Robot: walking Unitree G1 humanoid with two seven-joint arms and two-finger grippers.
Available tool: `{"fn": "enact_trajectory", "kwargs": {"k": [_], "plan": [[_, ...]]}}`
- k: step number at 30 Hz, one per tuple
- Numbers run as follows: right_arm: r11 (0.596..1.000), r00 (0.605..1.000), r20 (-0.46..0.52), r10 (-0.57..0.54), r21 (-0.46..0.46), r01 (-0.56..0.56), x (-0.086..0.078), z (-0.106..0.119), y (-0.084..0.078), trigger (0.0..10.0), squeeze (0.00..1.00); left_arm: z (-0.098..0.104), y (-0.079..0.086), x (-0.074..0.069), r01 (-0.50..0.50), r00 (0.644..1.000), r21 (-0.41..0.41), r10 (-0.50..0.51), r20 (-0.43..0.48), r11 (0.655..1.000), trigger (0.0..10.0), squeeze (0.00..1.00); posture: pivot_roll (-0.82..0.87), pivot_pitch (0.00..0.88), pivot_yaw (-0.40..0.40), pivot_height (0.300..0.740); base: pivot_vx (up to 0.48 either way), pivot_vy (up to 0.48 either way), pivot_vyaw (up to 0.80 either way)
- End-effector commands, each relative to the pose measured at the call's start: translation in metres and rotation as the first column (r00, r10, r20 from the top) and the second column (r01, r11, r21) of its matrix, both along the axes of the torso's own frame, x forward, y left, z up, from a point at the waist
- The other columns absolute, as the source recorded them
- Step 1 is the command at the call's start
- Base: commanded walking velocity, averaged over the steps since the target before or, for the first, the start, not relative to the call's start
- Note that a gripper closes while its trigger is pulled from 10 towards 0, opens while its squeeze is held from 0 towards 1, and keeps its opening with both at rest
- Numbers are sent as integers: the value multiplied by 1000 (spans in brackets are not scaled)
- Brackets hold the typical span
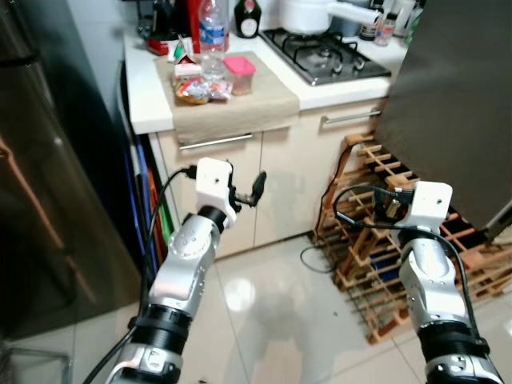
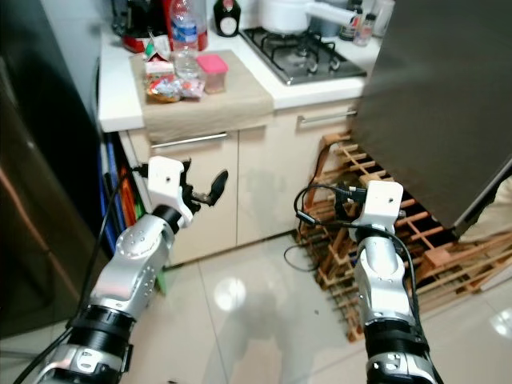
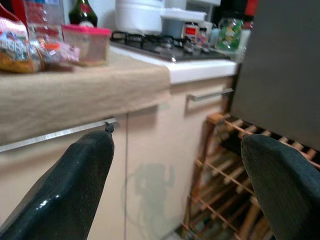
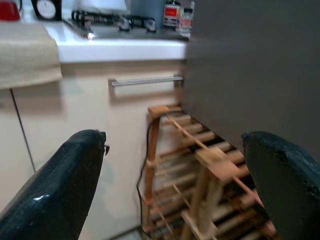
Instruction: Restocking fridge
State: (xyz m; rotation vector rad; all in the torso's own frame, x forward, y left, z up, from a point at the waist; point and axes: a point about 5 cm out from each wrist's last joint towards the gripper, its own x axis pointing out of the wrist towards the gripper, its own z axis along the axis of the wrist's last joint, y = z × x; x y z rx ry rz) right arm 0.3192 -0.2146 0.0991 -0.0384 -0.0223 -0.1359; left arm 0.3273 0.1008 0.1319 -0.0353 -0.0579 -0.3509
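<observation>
A Unitree G1 humanoid stands on a glossy tiled kitchen floor (image 1: 264, 312), both silver arms raised before cream cabinet doors (image 1: 272, 192). At the upper centre of the frame a white desk (image 1: 144, 96) carries a beige cloth (image 1: 232, 104) whose front edge hangs over the cabinet. On the cloth sit the goods to be stocked: a clear water bottle (image 1: 212, 28) with a blue label, a pink-lidded container (image 1: 239, 74) just beside it, and packaged snacks (image 1: 192, 86) touching the container's left side.

The left end effector (image 1: 258, 188), at centre frame, hangs below the desk edge and in front of the cabinet, well apart from the groceries above it; its wrist view shows the two black fingers (image 3: 70, 185) spread wide with nothing between them. The right end effector (image 4: 175, 185), at the right of the frame, hovers beside a wooden wine rack (image 1: 376, 264), farther still from the cloth; its fingers also stand wide apart and empty.

A gas hob (image 1: 324, 56) with a white pot (image 1: 308, 14) occupies the upper right of the desk. A dark, flat panel (image 1: 456, 104) fills the right edge of the frame above the rack, and a dark refrigerator face (image 1: 48, 200) runs down the left edge.
</observation>
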Motion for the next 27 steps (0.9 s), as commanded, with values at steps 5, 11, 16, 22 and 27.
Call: {"fn": "enact_trajectory", "kwargs": {"k": [5, 11, 16, 22, 27], "plan": [[1000, 1000, -10, 14, 16, -13, -1, -5, 7, 10000, 0, -9, 11, 1, -37, 999, 14, 37, -38, 999, 10000, 0, 15, 0, 0, 740, 0, 0, -689], [1000, 1000, -12, 15, 15, -14, -1, -5, 6, 10000, 0, -14, 14, 2, -44, 997, 2, 44, -68, 999, 10000, 0, 12, 0, -4, 740, 0, 0, -698], [1000, 1000, 14, 2, 13, -2, -1, -2, 5, 10000, 0, -12, 16, 2, -52, 997, -19, 51, -56, 998, 10000, 0, 11, 0, -3, 740, 0, 0, -696], [998, 994, 109, -29, 54, 23, -2, 13, 1, 10000, 0, -11, 27, 5, -114, 992, -50, 112, -50, 992, 10000, 0, 8, 0, 6, 740, 85, -191, -700], [997, 997, 72, -25, 68, 20, -4, 5, 2, 10000, 0, -11, 25, 0, -74, 997, -35, 73, -33, 997, 10000, 0, 6, 0, 15, 740, 0, -425, -708]]}}
